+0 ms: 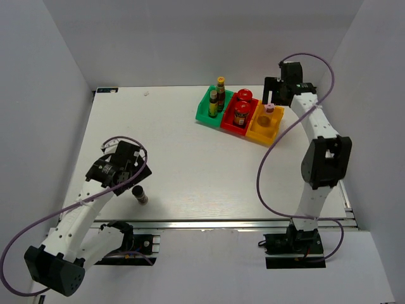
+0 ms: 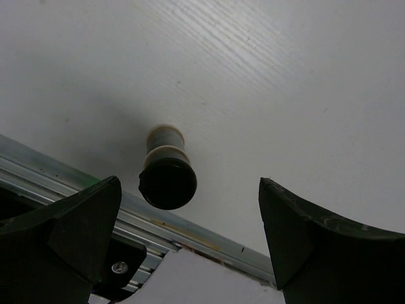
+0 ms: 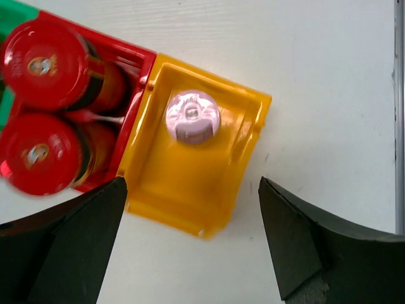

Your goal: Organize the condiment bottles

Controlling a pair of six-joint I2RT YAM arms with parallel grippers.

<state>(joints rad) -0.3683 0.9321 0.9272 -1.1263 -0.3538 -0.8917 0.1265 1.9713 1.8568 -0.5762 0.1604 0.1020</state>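
Note:
Two slim bottles, one yellow-capped and one dark-capped, stand in the green bin (image 1: 205, 111). The red bin (image 1: 233, 123) holds two red-lidded jars (image 1: 242, 109); the right wrist view shows their lids (image 3: 43, 101) from above. Upright in the yellow bin (image 3: 190, 174) stands the pink-capped bottle (image 3: 192, 116), also visible from above (image 1: 269, 109). My right gripper (image 3: 190, 237) hangs open above that bin, holding nothing. The black-capped shaker (image 1: 140, 194) stands alone near the front left edge. My left gripper (image 2: 190, 237) is open just above the shaker (image 2: 166, 171), not touching it.
The three bins sit in a slanted row at the back right of the white table (image 1: 177, 152). A metal rail (image 2: 202, 237) runs along the near table edge, right by the shaker. White walls enclose the table on three sides.

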